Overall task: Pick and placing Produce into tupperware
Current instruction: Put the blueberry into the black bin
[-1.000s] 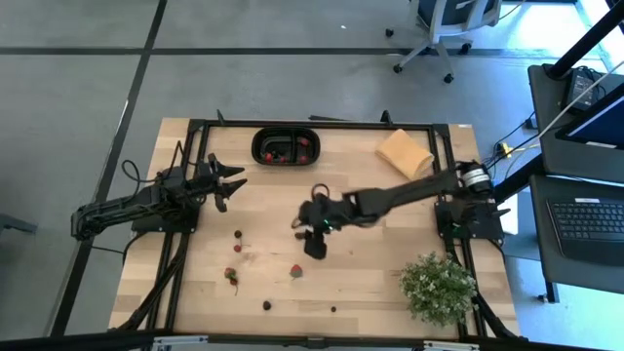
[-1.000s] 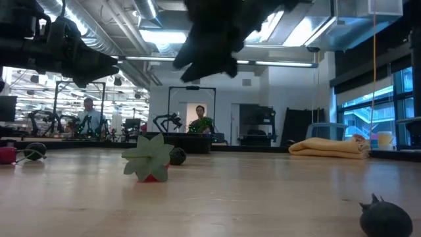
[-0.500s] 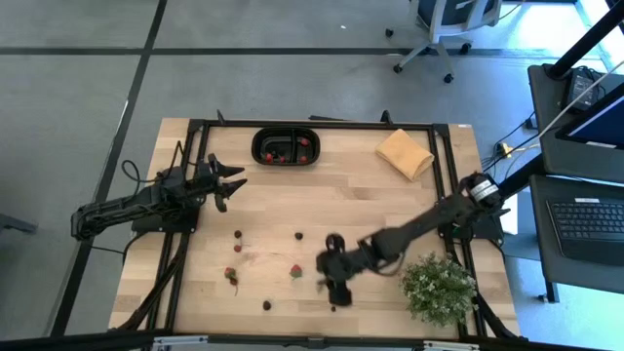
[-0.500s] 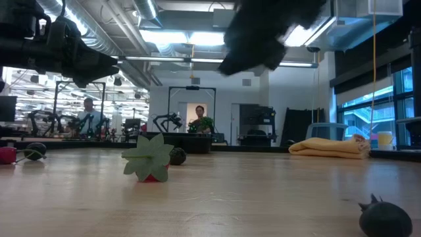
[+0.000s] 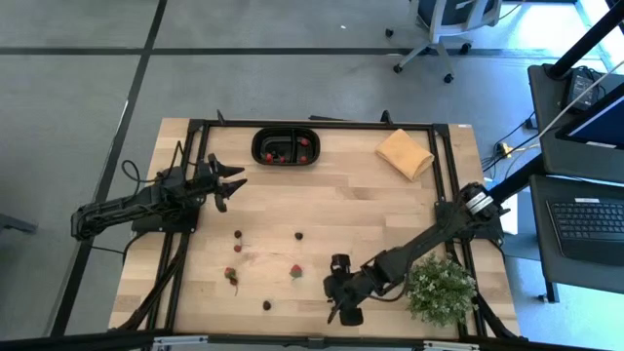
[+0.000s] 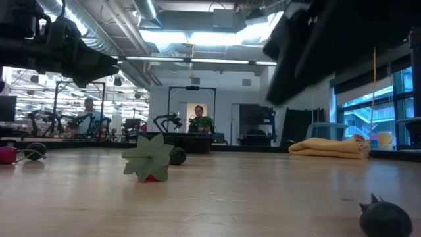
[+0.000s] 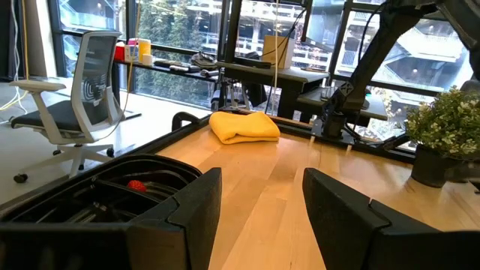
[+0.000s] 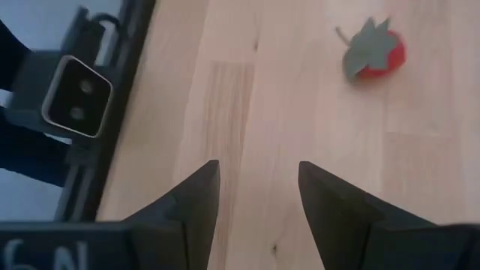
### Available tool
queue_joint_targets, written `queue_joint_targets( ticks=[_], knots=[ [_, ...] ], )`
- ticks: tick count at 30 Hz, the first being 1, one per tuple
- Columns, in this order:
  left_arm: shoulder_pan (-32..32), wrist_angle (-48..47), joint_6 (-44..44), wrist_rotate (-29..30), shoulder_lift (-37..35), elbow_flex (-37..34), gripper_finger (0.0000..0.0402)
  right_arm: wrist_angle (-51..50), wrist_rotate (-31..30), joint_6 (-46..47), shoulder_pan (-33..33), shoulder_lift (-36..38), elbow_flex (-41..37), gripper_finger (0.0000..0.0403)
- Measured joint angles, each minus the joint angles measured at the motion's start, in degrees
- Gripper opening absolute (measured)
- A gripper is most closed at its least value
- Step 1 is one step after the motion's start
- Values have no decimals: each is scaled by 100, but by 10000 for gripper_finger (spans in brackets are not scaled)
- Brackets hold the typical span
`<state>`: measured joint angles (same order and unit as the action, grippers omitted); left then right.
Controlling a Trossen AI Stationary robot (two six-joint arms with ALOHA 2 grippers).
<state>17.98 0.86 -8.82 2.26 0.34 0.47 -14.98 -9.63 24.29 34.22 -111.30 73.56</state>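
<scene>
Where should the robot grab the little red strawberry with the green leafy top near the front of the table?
Probably the round red body of the little red strawberry, pinched from above: it lies tipped over on the wooden table, its floppy green leaves facing sideways.

Pale blond wood table (image 5: 370, 210) with straight grain, black metal frame around it. Black oval tupperware (image 5: 286, 146) at upper centre of the high view, red pieces inside. Tan yellow pad (image 5: 405, 153) to its right; same pad reads bright yellow in the left wrist view (image 7: 244, 126). Red strawberry (image 8: 373, 50) with grey-green leafy top, upper right of the right wrist view. Dark berry (image 5: 299, 235) mid-table; another near-black berry (image 6: 385, 216) lower right of the low view. Green leafy plant (image 5: 438, 289) lower right of the high view. Both arms black. Floor grey with dark lines.
</scene>
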Motion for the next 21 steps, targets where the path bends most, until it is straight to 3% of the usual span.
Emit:
queue_joint_targets(
  ticks=[21],
  knots=[
    [0,0,-4,0,0,-2,182,652,3,319,452,-909,16,183]
  ],
)
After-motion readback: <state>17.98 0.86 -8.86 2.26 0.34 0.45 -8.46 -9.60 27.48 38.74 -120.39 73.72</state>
